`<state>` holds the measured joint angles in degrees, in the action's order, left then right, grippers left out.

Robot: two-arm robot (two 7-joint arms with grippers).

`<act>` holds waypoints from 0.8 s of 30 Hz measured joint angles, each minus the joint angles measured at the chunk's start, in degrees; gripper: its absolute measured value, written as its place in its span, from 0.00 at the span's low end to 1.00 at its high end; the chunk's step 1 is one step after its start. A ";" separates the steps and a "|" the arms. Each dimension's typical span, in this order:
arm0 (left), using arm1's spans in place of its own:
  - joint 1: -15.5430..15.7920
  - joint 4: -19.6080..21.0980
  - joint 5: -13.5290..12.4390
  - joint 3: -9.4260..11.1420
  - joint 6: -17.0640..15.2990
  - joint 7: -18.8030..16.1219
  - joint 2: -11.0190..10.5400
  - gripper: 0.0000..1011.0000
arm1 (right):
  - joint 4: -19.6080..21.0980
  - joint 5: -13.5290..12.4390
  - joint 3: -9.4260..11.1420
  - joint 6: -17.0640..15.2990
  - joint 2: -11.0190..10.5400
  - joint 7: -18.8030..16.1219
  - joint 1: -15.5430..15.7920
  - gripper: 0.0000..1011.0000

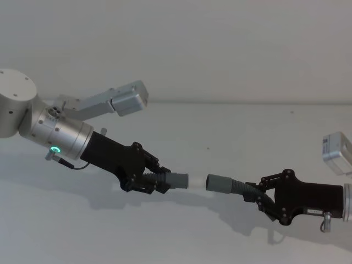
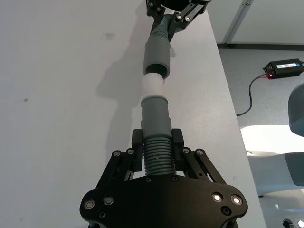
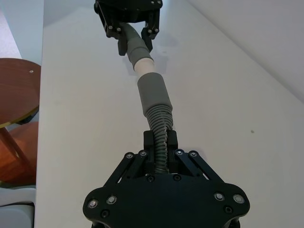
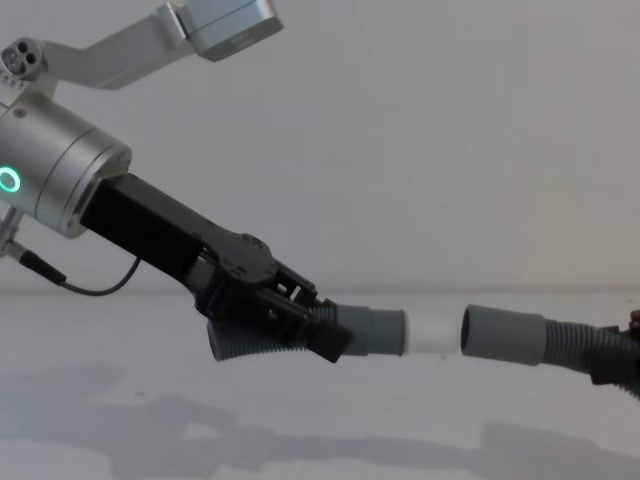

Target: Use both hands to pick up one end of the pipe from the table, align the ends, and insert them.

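The left gripper (image 1: 157,181) pinches the spigot piece (image 1: 177,180); the right gripper (image 1: 258,199) pinches the socket piece (image 1: 220,183). Keep both axes collinear, then push straight together.

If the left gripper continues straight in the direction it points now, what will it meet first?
Probably the socket cuff held by the right gripper. The white spigot carried by the left gripper faces it almost in line, and a small gap appears to remain.

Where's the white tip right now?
In the head view the white tip is held above the table near centre, on the left gripper's piece, facing the socket of the right gripper's piece across a small gap.
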<state>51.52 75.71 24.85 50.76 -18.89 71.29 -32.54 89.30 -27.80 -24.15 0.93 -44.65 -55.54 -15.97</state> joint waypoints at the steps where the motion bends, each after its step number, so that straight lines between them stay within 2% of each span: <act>1: 0.09 -0.21 0.09 0.05 0.13 0.05 0.09 0.34 | 0.00 -0.03 -0.03 -0.02 0.00 0.00 -0.02 0.13; 24: 0.63 -2.78 2.43 0.46 2.55 1.73 0.77 0.34 | -0.61 0.53 -1.98 -0.56 0.35 1.17 -1.22 0.13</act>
<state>52.15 72.93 27.28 51.22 -16.34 73.02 -31.78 88.69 -27.27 -26.13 0.37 -44.30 -54.37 -17.19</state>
